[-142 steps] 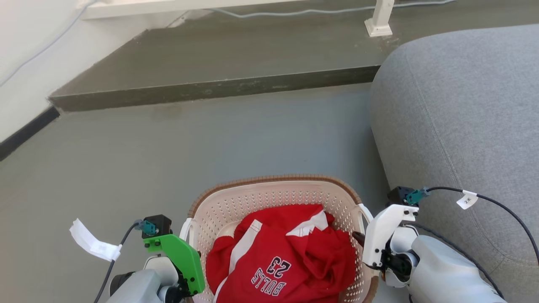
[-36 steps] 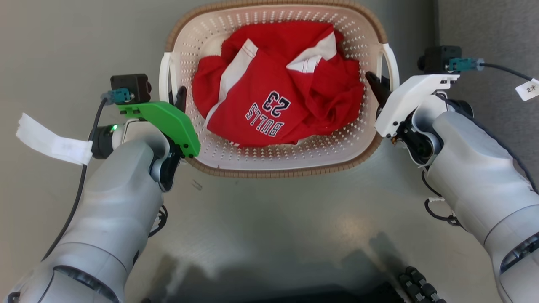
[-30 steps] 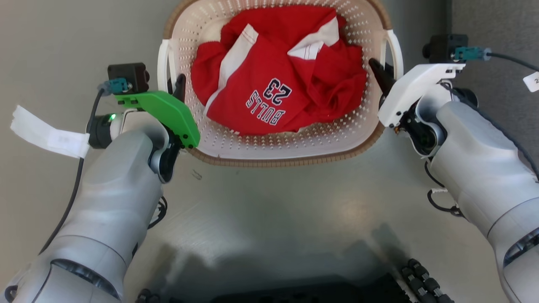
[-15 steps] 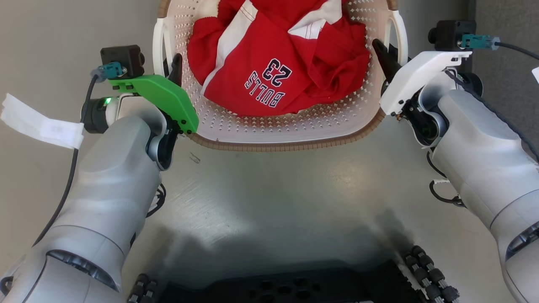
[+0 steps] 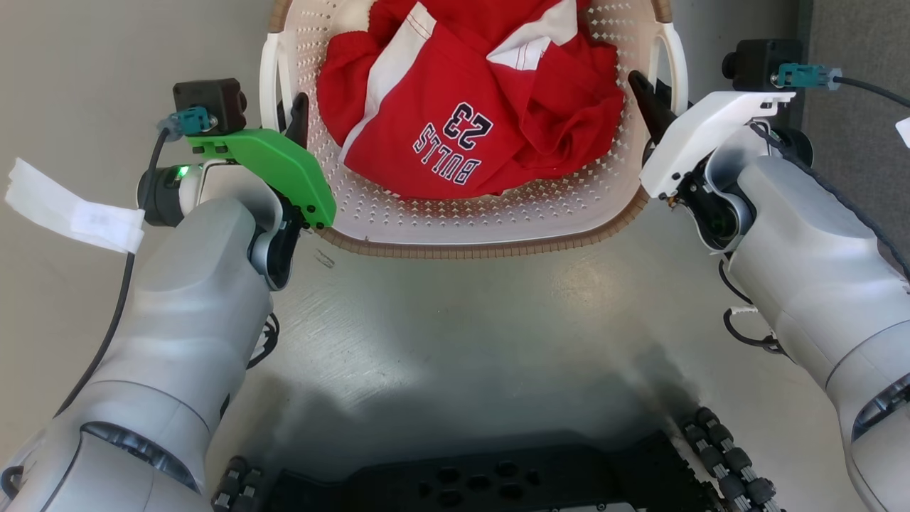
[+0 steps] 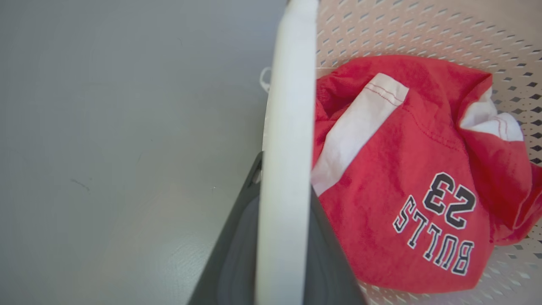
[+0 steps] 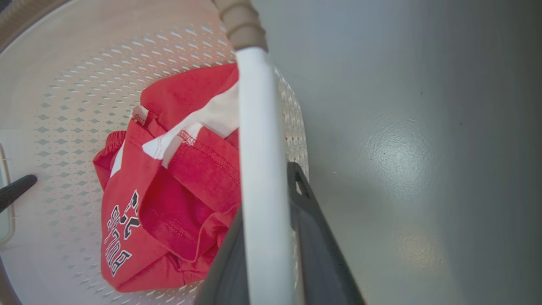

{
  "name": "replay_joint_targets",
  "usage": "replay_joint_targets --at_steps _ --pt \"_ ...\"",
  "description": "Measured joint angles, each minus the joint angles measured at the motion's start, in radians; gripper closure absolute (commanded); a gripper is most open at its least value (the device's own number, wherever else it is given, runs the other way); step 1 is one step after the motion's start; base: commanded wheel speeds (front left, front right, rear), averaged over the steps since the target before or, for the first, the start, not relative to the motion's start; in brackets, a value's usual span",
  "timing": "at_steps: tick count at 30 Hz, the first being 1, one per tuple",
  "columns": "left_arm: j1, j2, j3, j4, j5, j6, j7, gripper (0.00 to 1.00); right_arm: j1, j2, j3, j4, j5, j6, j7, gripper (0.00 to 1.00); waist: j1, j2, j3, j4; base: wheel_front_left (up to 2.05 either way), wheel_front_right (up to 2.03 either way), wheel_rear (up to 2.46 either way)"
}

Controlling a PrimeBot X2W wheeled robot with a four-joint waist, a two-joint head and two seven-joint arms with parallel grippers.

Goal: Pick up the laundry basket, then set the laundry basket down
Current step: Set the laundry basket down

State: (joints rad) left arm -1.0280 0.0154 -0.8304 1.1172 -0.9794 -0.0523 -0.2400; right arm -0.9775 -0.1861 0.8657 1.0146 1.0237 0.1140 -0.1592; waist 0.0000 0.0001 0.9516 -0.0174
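At the top centre of the head view the laundry basket [image 5: 469, 227] is seen, cut off by the upper edge, with a red jersey [image 5: 469, 121] bundled inside — its white side handles [image 5: 268, 71] are pinched between the fingers of the left gripper [image 5: 290, 114] and the right gripper [image 5: 650, 89], and grey floor [image 5: 455, 334] is spread below.

Glossy grey floor [image 5: 455, 334], a small dark scuff [image 5: 325, 259], the robot's black wheeled base [image 5: 498, 483].

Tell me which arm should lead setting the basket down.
Neither alone: left gripper clamps the left handle, right gripper the right handle of the laundry basket. Lower with both.
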Motion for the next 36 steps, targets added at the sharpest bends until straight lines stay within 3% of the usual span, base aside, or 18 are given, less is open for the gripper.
replay_joint_targets --at_steps 8,9,10,11,13,36 --pt "-0.005 0.000 -0.009 0.001 -0.001 0.000 -0.003 1.00 -0.006 0.000 0.015 0.008 0.013 0.000 -0.009 1.00 0.0000 0.0000 0.011 0.001 0.00 0.00 0.00" --pt "-0.007 0.000 -0.009 0.001 -0.002 0.000 -0.003 0.92 -0.007 0.000 0.016 0.008 0.015 0.000 -0.009 0.97 0.0000 0.0000 0.011 0.001 0.00 0.00 0.00" --pt "-0.008 0.000 -0.009 0.001 -0.003 0.000 -0.003 0.61 -0.009 0.000 0.017 0.010 0.016 0.000 -0.009 0.67 0.0000 0.0000 0.012 0.002 0.00 0.00 0.00" --pt "-0.008 0.001 -0.010 0.001 -0.003 0.000 -0.003 0.03 -0.012 0.000 0.018 0.012 0.016 0.001 -0.012 0.41 0.0000 0.0000 0.012 0.002 0.00 0.00 0.00" --pt "-0.009 0.002 -0.010 0.002 -0.003 0.000 -0.003 0.00 -0.021 -0.002 0.018 0.017 0.016 0.009 -0.021 0.00 0.0000 0.0000 0.013 0.003 0.00 0.00 0.00" --pt "-0.009 0.003 -0.024 0.034 -0.025 -0.001 -0.009 0.00 -0.018 0.012 0.045 0.063 0.044 0.009 -0.038 0.00 0.0000 0.0000 -0.048 -0.001 0.00 0.00 0.00"
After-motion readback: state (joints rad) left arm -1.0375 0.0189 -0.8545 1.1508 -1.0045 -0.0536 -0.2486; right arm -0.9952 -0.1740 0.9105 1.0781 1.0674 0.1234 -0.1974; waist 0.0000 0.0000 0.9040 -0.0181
